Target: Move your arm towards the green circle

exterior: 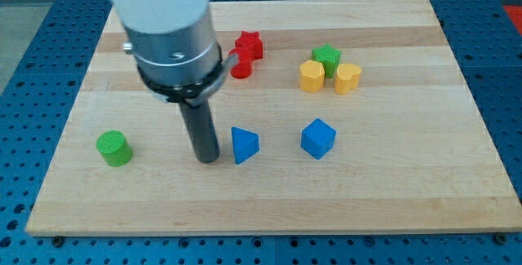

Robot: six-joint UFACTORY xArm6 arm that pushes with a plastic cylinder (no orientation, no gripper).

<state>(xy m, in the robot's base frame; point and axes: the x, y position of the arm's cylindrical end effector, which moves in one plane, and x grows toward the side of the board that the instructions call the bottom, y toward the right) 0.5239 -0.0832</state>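
A pale wooden board with a fine lengthwise grain fills most of the view, lit evenly and without harsh shadows. It lies on a blue table top drilled with a regular grid of small holes, which shows past the board's edges on every side. Along the view's top edge the surroundings are too cropped to make out.

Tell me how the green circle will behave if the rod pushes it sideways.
The green circle stands upright on a flat end, so it will probably slide, not roll. Its round side may make it slip off my tip, now to its right, unless pushed centrally. It looks small and likely light.
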